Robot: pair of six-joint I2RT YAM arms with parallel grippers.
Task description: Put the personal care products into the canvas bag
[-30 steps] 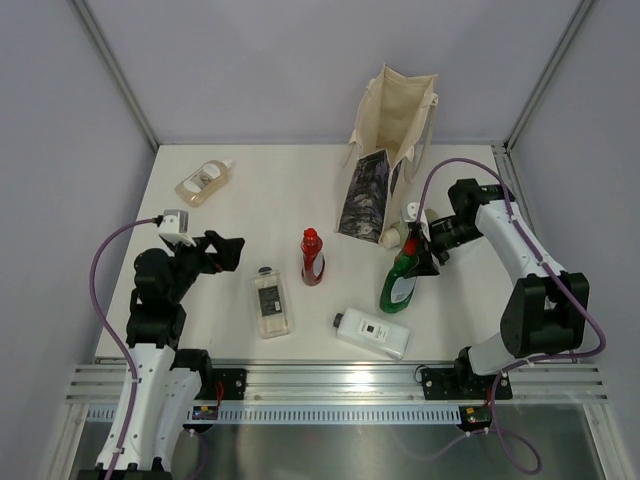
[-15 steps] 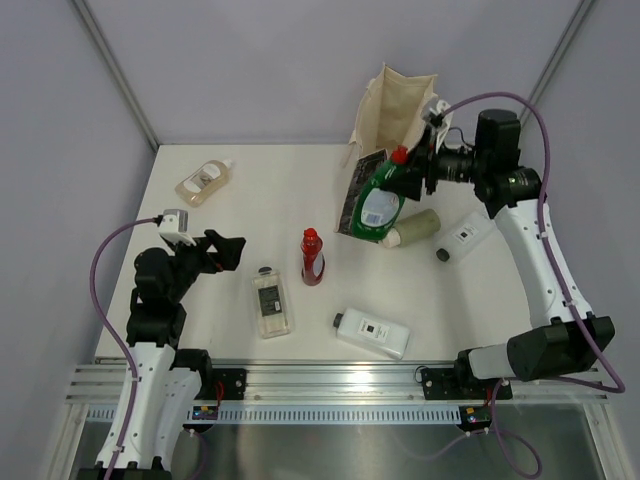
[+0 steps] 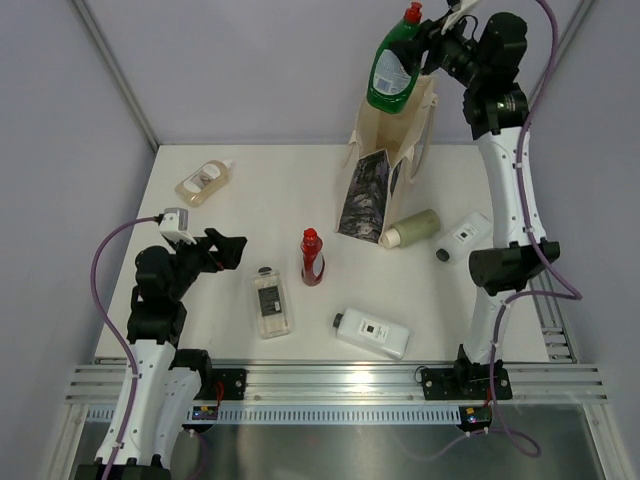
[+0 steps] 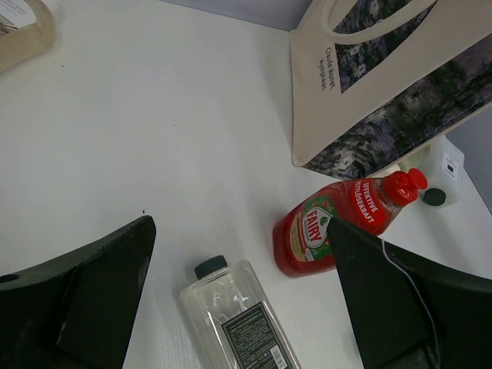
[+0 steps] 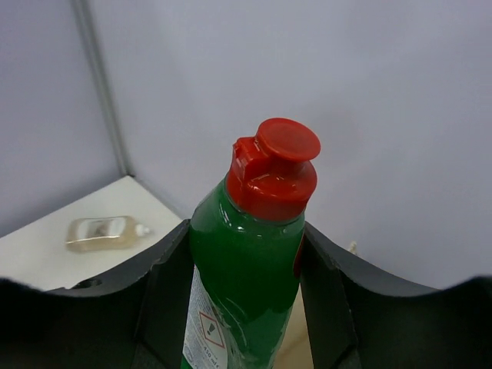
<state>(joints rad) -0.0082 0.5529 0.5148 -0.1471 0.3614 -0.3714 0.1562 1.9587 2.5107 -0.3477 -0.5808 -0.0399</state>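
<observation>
While your right gripper [image 3: 428, 30] squeezes the green bottle [image 3: 390, 72] above the canvas bag [image 3: 388, 130] at 1 o'clock | your left gripper [image 3: 235, 252] wide apart, empty.

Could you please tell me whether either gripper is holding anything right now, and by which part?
The right gripper holds the green bottle by its upper body, just below the red cap. The left gripper is open and empty.

Red bottle [image 4: 338, 223] beside canvas bag [image 4: 384, 84], clear bottle [image 4: 238, 315] nearby
</observation>
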